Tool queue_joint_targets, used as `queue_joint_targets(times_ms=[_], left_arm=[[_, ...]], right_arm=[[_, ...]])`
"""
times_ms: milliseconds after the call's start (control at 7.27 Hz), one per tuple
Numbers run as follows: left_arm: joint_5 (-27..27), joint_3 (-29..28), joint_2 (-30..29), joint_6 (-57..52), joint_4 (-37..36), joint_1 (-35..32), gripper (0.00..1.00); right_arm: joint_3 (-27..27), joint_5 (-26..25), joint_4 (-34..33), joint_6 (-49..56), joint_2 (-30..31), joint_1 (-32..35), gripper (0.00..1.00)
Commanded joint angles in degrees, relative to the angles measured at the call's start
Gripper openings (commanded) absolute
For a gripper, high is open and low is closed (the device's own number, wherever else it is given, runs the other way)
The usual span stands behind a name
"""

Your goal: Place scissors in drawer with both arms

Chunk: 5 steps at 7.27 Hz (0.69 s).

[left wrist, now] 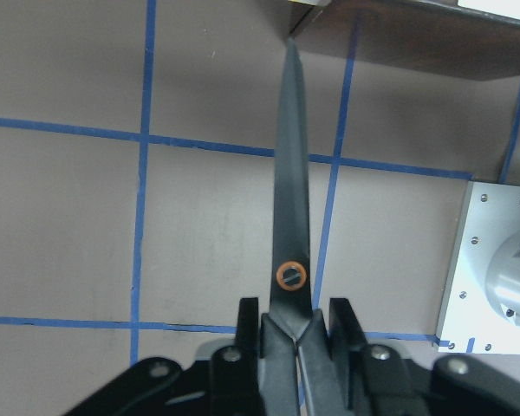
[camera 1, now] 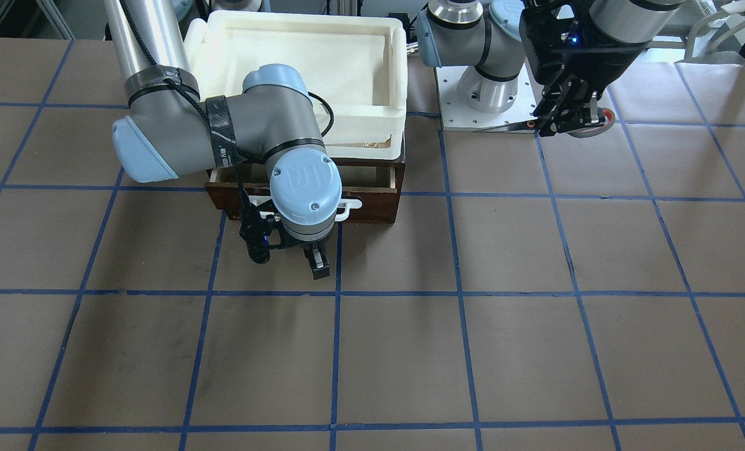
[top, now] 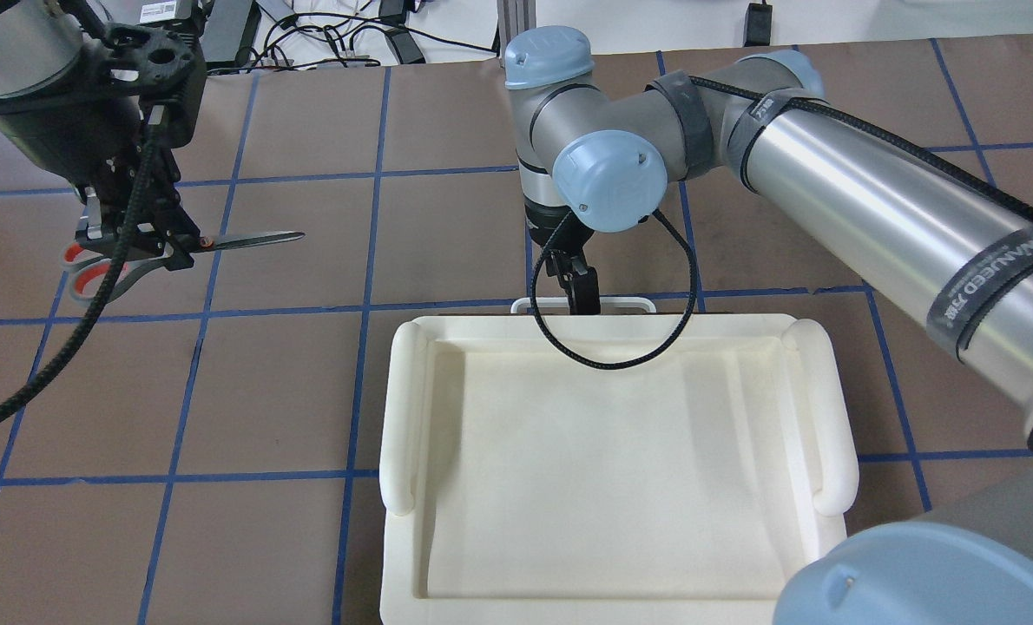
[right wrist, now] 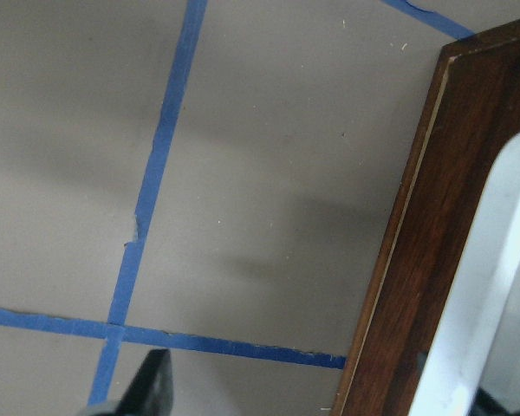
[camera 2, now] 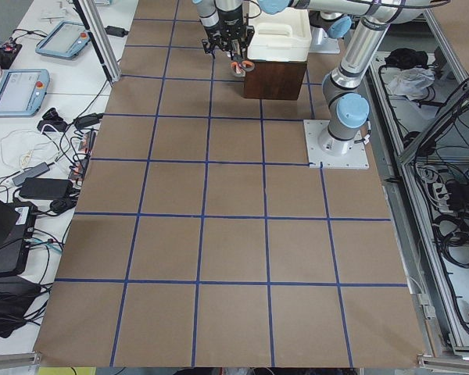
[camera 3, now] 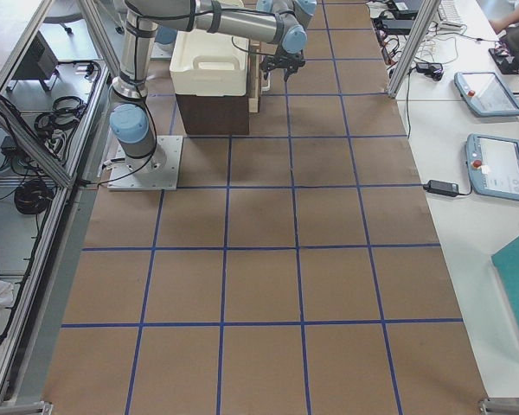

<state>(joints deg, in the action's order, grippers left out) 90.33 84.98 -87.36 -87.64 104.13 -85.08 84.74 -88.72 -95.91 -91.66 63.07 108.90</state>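
My left gripper [top: 139, 247] is shut on the scissors [top: 247, 238] near their pivot and holds them above the table. The dark blades point toward the drawer, and the orange-lined loops stick out behind. In the left wrist view the scissors [left wrist: 292, 173] run straight ahead from the pads. The dark brown drawer [camera 1: 372, 207] sits under the cream foam tray [camera 1: 397, 62], pulled out slightly. My right gripper [top: 581, 293] is at its white bar handle [camera 1: 351, 205]. It looks open, with one finger [right wrist: 152, 390] in front of the drawer front [right wrist: 425, 260].
The left arm's metal base plate [camera 1: 466, 106] lies beside the drawer unit. The foam tray [top: 395, 417] covers the unit's top. Brown table with a blue tape grid; tablets and cables lie on side benches [camera 3: 493, 164].
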Motion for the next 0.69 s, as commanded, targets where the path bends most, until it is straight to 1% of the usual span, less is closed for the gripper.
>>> queue_joint_targets(times_ms=[0,138,412,550], left_arm=[[-0.06,0.28,-0.35,0.62,-4.19,-0.88,0.09],[-0.15,0.63,-0.44,0.02,-6.72,-1.05,0.08],[-0.51,1.15,-0.62,-0.08,-7.01,-1.06,0.08],[-0.68,1.24,-0.53,0.10,-6.93,-1.06,0.05]], right_arm=[[-3.16,-1.10,-0.33,0.43,-1.80,-0.27,1.00],[-3.96,-1.19,-0.41,0.43,-2.16,-0.35,1.00],[-4.67,-1.11,-0.41,2.17,-2.34,-0.79,1.00],[-5.37,-1.11,-0.41,3.14,-2.78,-1.06,1.00]])
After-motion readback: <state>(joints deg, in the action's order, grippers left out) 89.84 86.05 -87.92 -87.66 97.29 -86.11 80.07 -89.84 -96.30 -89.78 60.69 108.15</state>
